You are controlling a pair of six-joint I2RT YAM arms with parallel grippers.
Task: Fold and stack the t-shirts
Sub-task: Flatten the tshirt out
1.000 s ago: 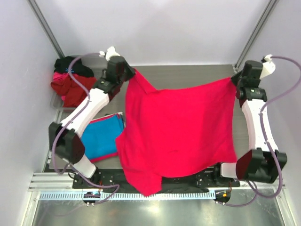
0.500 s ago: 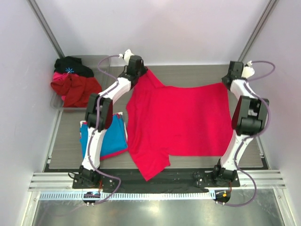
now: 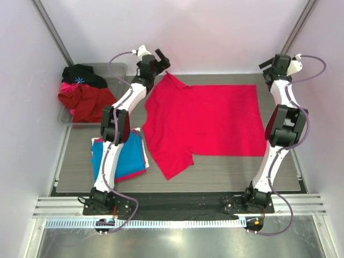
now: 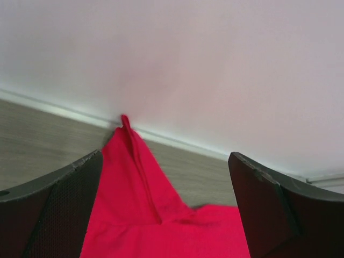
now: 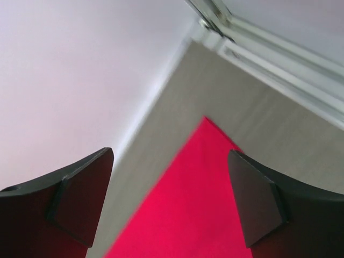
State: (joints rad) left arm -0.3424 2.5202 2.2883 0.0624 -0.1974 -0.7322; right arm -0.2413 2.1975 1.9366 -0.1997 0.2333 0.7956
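The crimson t-shirt [image 3: 209, 118] lies spread flat on the table [image 3: 226, 172], filling most of its far half. One sleeve [image 3: 174, 164] points back toward the arms' bases. At the left, near side, the blue t-shirt [image 3: 119, 156] lies folded on top of a pink-red t-shirt [image 3: 145, 157], of which only an edge shows. A heap of clothes [image 3: 80, 97] sits in a bin [image 3: 118, 67] at the far left.

The left gripper [image 3: 162, 58] hangs over the shirt's far left tip with its jaws wide apart and holds nothing. Its wrist view shows the cloth [image 4: 134, 209] running up to a point between the two fingers [image 4: 54, 209], with no visible contact. The right gripper [image 3: 267, 64] hangs just off the far right corner. It too is spread wide and empty, and the cloth's corner [image 5: 188, 215] lies below the gap.

The shirt looks light, limp and thin, so it should drape and sag as soon as it leaves the table. It will likely wrinkle or bunch if it is dragged by one point. It is not fragile, but a pinch on a single layer can slip. The best holds look to be corners and edges taken by both grippers at once. That means the sleeve tip and shoulder on one side and the hem corner on the other, pinching well in from the edge so each fold comes over evenly.
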